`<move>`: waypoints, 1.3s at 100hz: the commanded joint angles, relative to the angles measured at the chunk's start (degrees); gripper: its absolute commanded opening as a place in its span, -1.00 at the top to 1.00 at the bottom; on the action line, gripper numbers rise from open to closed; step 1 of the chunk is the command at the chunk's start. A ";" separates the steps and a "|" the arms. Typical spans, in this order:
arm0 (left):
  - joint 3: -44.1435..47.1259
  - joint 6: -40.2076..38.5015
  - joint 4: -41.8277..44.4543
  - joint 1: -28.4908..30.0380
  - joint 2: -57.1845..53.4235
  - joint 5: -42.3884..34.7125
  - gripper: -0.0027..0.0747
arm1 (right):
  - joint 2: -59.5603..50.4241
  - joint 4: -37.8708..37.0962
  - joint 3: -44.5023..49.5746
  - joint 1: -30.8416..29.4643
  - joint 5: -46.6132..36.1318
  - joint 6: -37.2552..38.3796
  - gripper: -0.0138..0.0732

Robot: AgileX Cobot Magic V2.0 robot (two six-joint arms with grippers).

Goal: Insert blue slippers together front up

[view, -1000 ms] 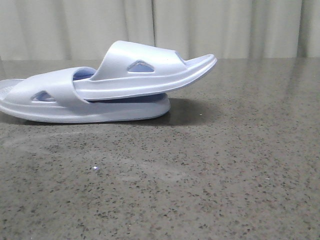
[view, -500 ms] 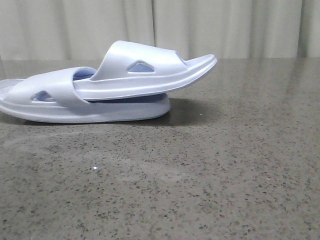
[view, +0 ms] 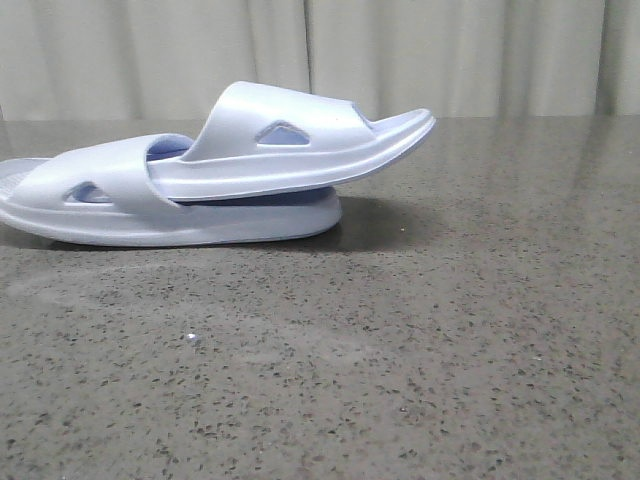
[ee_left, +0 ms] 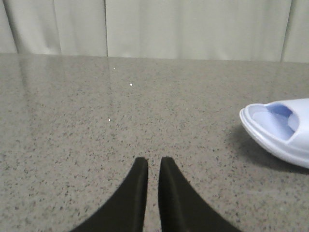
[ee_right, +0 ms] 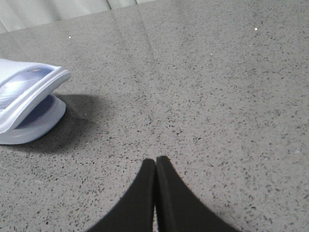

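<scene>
Two pale blue slippers lie stacked at the left of the table in the front view. The lower slipper (view: 200, 222) lies flat. The upper slipper (view: 290, 150) is pushed under the lower one's strap, its free end tilted up to the right. One end of a slipper shows in the left wrist view (ee_left: 280, 130). Both stacked ends show in the right wrist view (ee_right: 29, 92). My left gripper (ee_left: 153, 162) is empty, its fingers a thin slit apart, away from the slippers. My right gripper (ee_right: 155, 160) is shut and empty, also apart from them. Neither gripper shows in the front view.
The speckled grey stone tabletop (view: 420, 350) stretches in front of and to the right of the slippers. A pale curtain (view: 450, 50) hangs behind the table's far edge. A tiny white speck (view: 190, 339) lies on the table near the front.
</scene>
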 commanded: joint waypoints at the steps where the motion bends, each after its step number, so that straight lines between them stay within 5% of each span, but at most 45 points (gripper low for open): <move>1: 0.52 -1.90 1.13 -0.59 -2.47 -1.99 0.89 | -0.08 0.51 -1.42 0.08 0.10 -0.50 0.87; 24: 0.52 -2.34 2.28 -0.48 -4.74 3.87 0.89 | -0.08 0.51 -1.42 0.08 0.24 -0.50 0.87; 130: 0.52 -2.34 -0.76 -0.48 -4.74 3.86 0.89 | -0.08 0.51 -1.42 0.08 -1.02 -0.50 0.87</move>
